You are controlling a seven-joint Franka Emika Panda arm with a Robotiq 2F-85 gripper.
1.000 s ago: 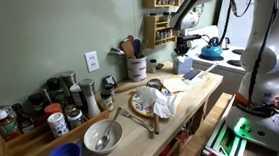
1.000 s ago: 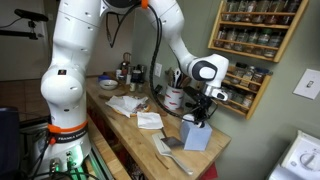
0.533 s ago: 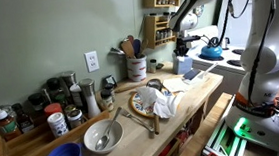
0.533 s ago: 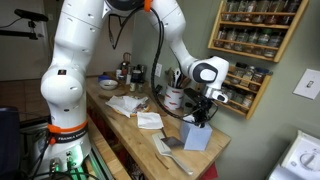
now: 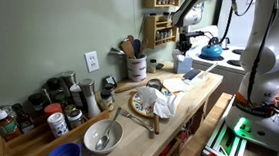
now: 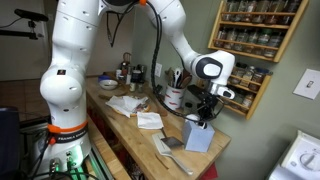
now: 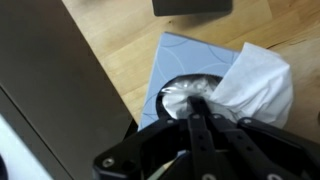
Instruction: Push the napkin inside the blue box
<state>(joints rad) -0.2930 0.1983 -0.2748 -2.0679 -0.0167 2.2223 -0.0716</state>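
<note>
Indoors, cluttered wooden counter (image 5: 186, 96), green wall (image 5: 75, 28), claw (image 7: 198, 104) closed against napkin (image 7: 255, 85) bulging from blue box (image 7: 172, 62).

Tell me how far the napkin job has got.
Done: part of the napkin looks tucked into the oval opening of the box. In hand: the claw, fingers together, points into that opening in the wrist view. Left: a big fold of napkin sticks out over the box top and has to go in.
</note>
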